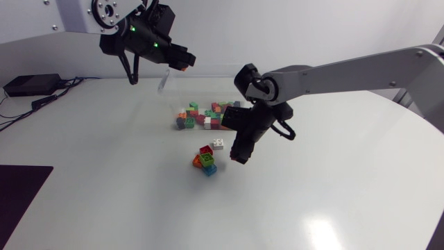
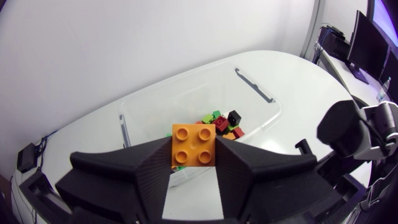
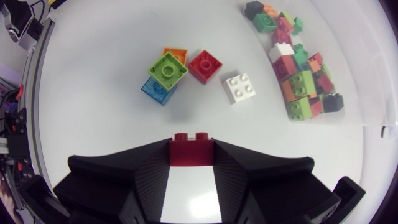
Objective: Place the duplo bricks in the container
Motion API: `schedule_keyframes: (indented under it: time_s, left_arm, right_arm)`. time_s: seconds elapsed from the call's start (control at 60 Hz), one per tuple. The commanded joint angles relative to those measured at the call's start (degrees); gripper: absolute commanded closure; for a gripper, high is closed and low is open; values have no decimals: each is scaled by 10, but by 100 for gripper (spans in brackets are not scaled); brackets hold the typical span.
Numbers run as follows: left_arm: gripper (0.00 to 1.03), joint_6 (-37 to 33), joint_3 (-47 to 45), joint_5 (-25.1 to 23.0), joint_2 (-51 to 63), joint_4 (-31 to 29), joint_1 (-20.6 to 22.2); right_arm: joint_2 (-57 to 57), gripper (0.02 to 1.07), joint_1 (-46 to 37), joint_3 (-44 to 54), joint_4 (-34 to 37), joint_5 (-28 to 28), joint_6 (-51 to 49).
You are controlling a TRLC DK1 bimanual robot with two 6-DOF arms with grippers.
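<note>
Progress check: I'd call it well over half done. The clear plastic container [image 2: 264, 112] already has a decent heap of mixed bricks [image 1: 208, 114] in it: green, red, orange, white, a black one too.

Both arms are carrying something. The left gripper [image 1: 182, 61] is closed on a bright orange two-by-two duplo brick [image 2: 194, 144], studs facing the camera and one finger on each side. It hangs up high with the container ahead of and below it, so that one looks ready to drop. The right gripper [image 1: 239, 154] is pinched on a dark red brick [image 3: 191, 151], low over the white table [image 1: 104, 208], just beside the leftovers.

The leftovers are a little cluster on the table, apart from the container:
- a lime green square brick [image 3: 168, 70] sitting on a see-through blue one [image 3: 155, 92]
- another orange one [image 3: 176, 53] peeking out behind them
- a red two-by-two [image 3: 205, 65] touching that bunch
- a white two-by-two [image 3: 239, 88] off by itself

So two in hand and five to go, by my count.
</note>
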State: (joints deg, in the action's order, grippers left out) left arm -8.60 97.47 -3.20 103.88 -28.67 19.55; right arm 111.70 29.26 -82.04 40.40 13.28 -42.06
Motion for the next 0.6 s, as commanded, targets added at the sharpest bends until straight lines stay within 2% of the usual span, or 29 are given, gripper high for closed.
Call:
schedule_keyframes:
  time_s: [0.0, 0.35, 0.383, 0.4, 0.417, 0.433, 0.45, 0.467, 0.483, 0.5, 0.517, 0.583]
  left_arm:
    - [69, 17, 43, -6, 41, 2, -8]
    - [65, 18, 128, -5, 153, 7, -29]
    - [58, 18, 139, -5, 164, 7, -30]
    - [50, 18, 142, -4, 167, 7, -31]
    - [50, 18, 142, -4, 167, 7, -31]
    - [36, 18, 142, -2, 170, 7, -31]
    - [27, 17, 142, -2, 171, 7, -32]
    - [19, 17, 142, -1, 172, 6, -32]
    - [18, 17, 143, -1, 172, 6, -32]
    - [9, 14, 142, -1, 172, 2, -34]
    - [5, 13, 140, -1, 171, 1, -34]
    - [4, 8, 128, -1, 159, -10, -36]
  right_arm:
    - [-34, 78, -8, 20, 15, 1, -9]
    - [-113, 78, -32, -3, 35, 17, 9]
    - [-120, 78, -32, -15, 35, 17, 18]
    - [-121, 78, -33, -20, 35, 18, 21]
    - [-121, 78, -33, -20, 35, 18, 21]
    - [-123, 78, -34, -26, 35, 18, 25]
    - [-124, 78, -34, -30, 35, 18, 29]
    - [-124, 78, -34, -35, 35, 18, 31]
    - [-125, 78, -34, -36, 35, 18, 32]
    - [-125, 78, -35, -47, 35, 19, 38]
    - [-125, 78, -35, -52, 35, 19, 41]
    - [-123, 78, -38, -76, 31, 23, 57]
